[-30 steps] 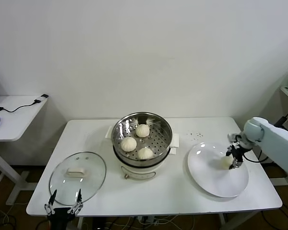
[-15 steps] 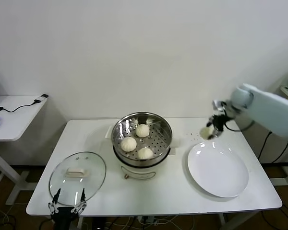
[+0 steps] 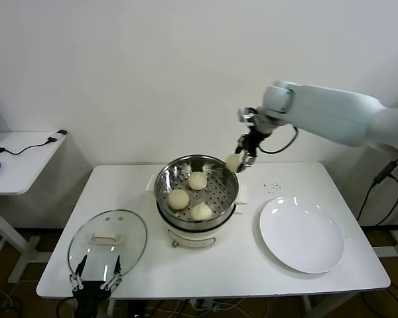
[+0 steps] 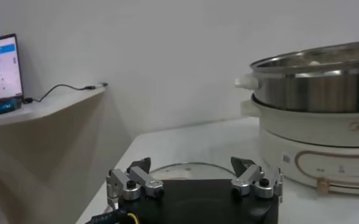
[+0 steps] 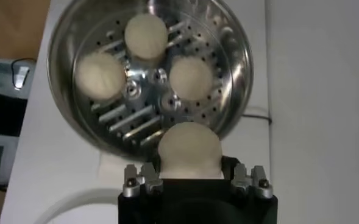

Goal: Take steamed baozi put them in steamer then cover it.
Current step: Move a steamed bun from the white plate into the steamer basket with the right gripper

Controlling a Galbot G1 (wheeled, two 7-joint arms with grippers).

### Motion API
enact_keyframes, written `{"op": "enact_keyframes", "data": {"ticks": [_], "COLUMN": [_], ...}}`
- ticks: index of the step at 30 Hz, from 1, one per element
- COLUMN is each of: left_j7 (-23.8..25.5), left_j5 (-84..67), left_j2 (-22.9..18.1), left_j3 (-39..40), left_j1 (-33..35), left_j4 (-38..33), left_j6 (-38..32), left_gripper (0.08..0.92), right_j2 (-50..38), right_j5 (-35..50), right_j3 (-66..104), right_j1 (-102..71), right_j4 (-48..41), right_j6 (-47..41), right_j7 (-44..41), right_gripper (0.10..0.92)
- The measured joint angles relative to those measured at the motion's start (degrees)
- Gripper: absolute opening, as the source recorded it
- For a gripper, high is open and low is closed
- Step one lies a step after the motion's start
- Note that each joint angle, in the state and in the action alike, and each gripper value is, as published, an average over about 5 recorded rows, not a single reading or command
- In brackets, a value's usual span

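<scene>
- Nearest us, our left claw hangs at the bench's front edge, fingers spread and empty — just before the lid, which lies flat on the bench, handle up. We judge it waits there to be ready for the covering step.
- Beyond that, mid-bench, the steamer stands uncovered with three baozi on its perforated tray; the side nearest the plate has free room, so that is where the fourth should go.
- The plate, to the right, holds nothing now.
- Farthest, our right claw hovers above the steamer's far-right rim, clamped on the fourth bun — held high, we think, so it clears the steel wall before lowering.
- After this one is in, only the lid is left.
</scene>
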Motion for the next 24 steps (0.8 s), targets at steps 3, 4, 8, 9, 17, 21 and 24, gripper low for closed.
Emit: {"op": "enact_keyframes", "data": {"ticks": [3,4,8,9,17,21,24], "left_j7": [0.1,0.1,0.2,0.2,0.2,0.2,0.3], "left_j5": [-0.2,-0.3,-0.5,-0.5,-0.7,-0.8,-0.9], "left_j2": [0.4,0.5,0.6,0.6,0.8,1.0,1.0], "left_j3": [-0.3,-0.4,-0.5,-0.5,-0.5,-0.5,-0.4], "left_j1": [-0.3,-0.4,-0.9,-1.0,-2.1,-2.5,-2.9], "left_j4": [0.0,0.0,0.1,0.2,1.3,1.9,2.3], "left_j6": [0.0,0.1,0.2,0.2,0.2,0.3,0.3], "left_gripper": [0.823,0.823,0.823,0.823,0.823,0.823,0.823], "right_j2": [2.6,3.2,5.4,5.9,8.1,8.4,8.6], "right_j5": [1.9,2.3,3.2,3.3,3.0,2.6,2.5], "right_j3": [-1.7,-2.2,-3.5,-3.8,-5.8,-6.4,-6.6], "right_j1": [0.5,0.5,0.1,-0.2,-3.1,-4.5,-5.3], "right_j4": [0.1,0.2,0.3,0.2,-0.6,-1.0,-1.1], "right_j6": [-0.4,-0.5,-1.1,-1.2,-1.5,-1.6,-1.6], "right_j7": [0.5,0.7,1.4,1.5,2.1,2.4,2.6], "right_gripper": [0.645,0.645,0.645,0.645,0.645,0.645,0.645]}}
